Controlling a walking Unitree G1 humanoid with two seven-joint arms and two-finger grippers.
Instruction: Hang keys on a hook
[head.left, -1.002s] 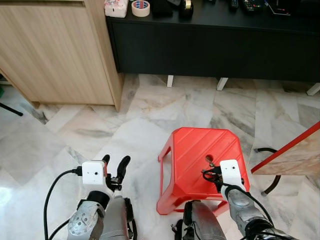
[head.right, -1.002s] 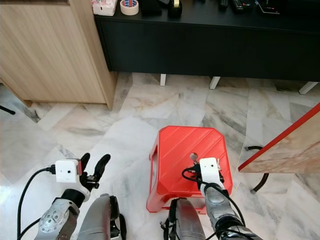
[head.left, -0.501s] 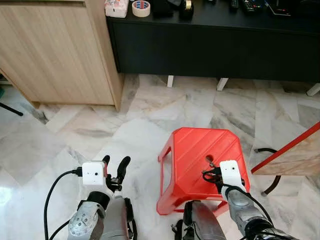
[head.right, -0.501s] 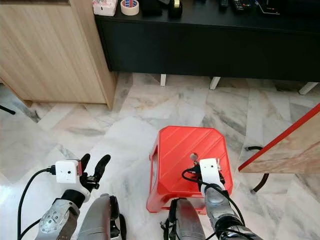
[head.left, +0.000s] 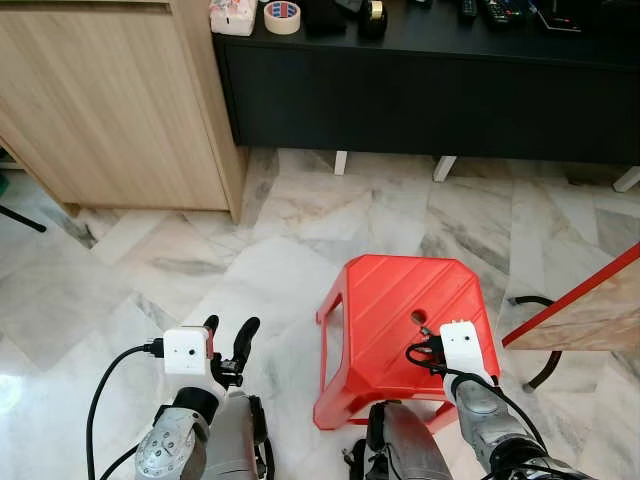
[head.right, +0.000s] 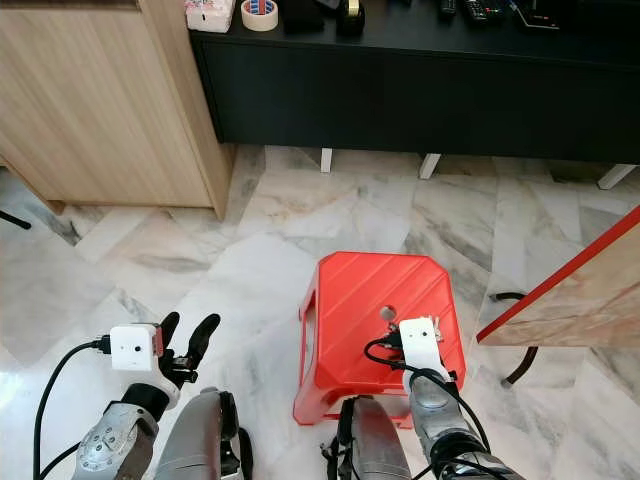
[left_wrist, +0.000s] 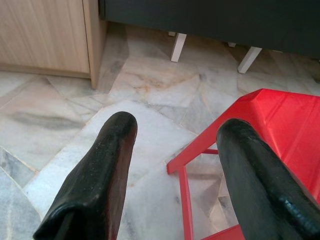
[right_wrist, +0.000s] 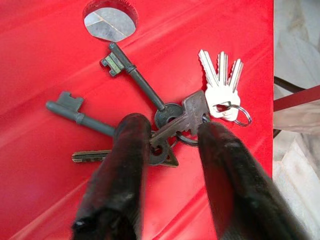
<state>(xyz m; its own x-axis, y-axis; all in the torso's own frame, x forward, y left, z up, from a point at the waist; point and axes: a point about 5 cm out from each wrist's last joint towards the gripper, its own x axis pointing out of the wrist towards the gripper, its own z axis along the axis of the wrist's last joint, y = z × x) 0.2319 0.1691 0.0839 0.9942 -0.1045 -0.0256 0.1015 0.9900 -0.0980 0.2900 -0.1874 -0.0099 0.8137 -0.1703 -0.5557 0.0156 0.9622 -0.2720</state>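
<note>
Right gripper (right_wrist: 167, 150), jaws open, straddles keys (right_wrist: 165, 117) apparently fanned toward stool (head.left: 390, 290) hole.

A bunch of metal keys (right_wrist: 170, 120) lies flat on the red plastic stool (right_wrist: 50, 60): two dark long-shanked keys fan toward ten o'clock, silver toothed keys toward one o'clock, each group on its own ring.

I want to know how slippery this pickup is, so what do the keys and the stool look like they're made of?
The keys look like metal: three silvery shiny ones, the rest dark and dull. The stool looks like glossy red moulded plastic, with ribs across its top.
</note>
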